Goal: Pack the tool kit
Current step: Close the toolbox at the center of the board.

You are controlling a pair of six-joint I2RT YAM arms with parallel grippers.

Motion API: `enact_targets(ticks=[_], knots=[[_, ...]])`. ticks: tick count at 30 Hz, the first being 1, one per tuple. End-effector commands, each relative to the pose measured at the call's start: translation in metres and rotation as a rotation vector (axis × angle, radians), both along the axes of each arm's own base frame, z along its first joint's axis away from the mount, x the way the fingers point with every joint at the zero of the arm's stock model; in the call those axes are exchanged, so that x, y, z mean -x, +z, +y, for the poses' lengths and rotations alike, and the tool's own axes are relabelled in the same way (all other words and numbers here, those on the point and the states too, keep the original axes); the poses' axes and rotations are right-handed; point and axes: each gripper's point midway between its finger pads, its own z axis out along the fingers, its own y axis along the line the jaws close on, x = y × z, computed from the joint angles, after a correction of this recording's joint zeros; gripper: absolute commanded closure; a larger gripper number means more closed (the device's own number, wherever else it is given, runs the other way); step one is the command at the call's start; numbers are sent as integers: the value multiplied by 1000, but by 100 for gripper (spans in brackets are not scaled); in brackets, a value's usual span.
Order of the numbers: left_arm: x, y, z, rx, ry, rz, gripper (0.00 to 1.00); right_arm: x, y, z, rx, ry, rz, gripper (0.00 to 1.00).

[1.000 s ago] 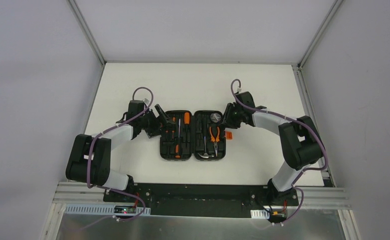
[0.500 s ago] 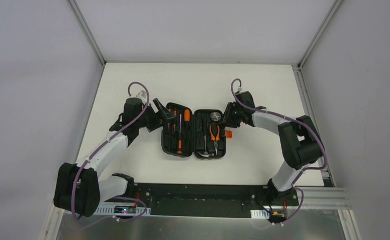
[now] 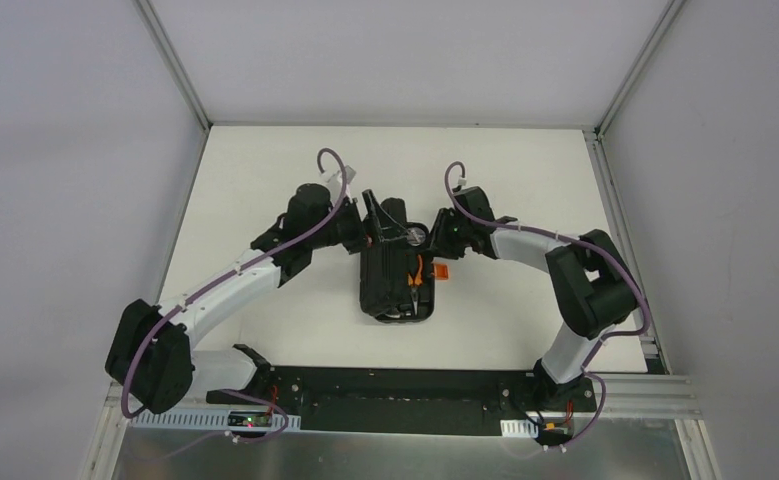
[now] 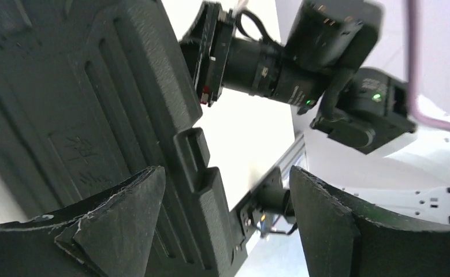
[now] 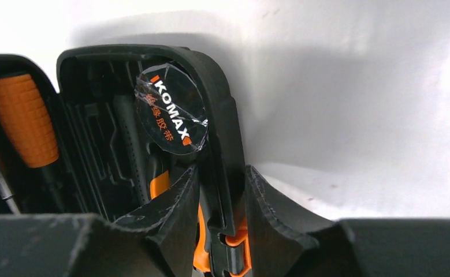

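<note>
The black tool kit case lies mid-table. Its left half stands tilted up over the right half, which holds orange-handled pliers. My left gripper is open, and the raised half's ribbed outer shell rests against its left finger; its jaws stand wide apart. My right gripper is shut on the right half's rim, one finger inside and one outside, just above the orange latch. An orange screwdriver handle sits in the raised half.
A round black KOMAX-labelled disc sits in the case's top corner. The orange latch sticks out on the case's right side. The right arm's wrist shows close beyond the lid. White table lies all round.
The left arm swung right and lifted the case's left half from flat to steeply raised over the right half. The right gripper kept its hold and shifted slightly left with the case.
</note>
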Motion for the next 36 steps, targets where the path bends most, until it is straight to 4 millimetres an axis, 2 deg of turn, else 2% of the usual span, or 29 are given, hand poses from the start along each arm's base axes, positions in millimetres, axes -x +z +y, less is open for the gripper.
enact_targets(ticks=[1, 6, 9, 11, 15, 17, 19, 22, 27, 32, 36], knots=[[10, -9, -25, 9, -82, 62, 19, 23, 3, 28, -73, 67, 73, 66], [8, -20, -40, 2, -108, 86, 19, 16, 24, 17, -24, 56, 7, 64], [7, -24, -44, -2, -114, 95, 19, 11, 39, -1, 49, 25, -50, 59], [7, -23, -44, -5, -115, 90, 19, 7, 50, -23, 132, -35, -86, 56], [5, -19, -37, -59, -100, 58, 18, 3, 67, -88, 326, -231, -150, 45], [5, -19, -31, -106, -96, 45, 18, 7, 74, -104, 328, -260, -162, 41], [4, -26, -24, -185, -90, 38, 18, 15, 84, -104, 281, -245, -178, 40], [1, -49, -4, -363, -65, 52, 18, 27, 89, -90, 187, -208, -164, 38], [0, -84, 19, -602, -55, 70, 12, 42, 84, -62, -14, -203, -92, 37], [5, -108, 12, -729, -124, 82, 8, 48, 67, -39, -170, -240, 0, 37], [13, -134, 3, -814, -181, 111, 7, 47, 53, -31, -232, -286, 44, 37]])
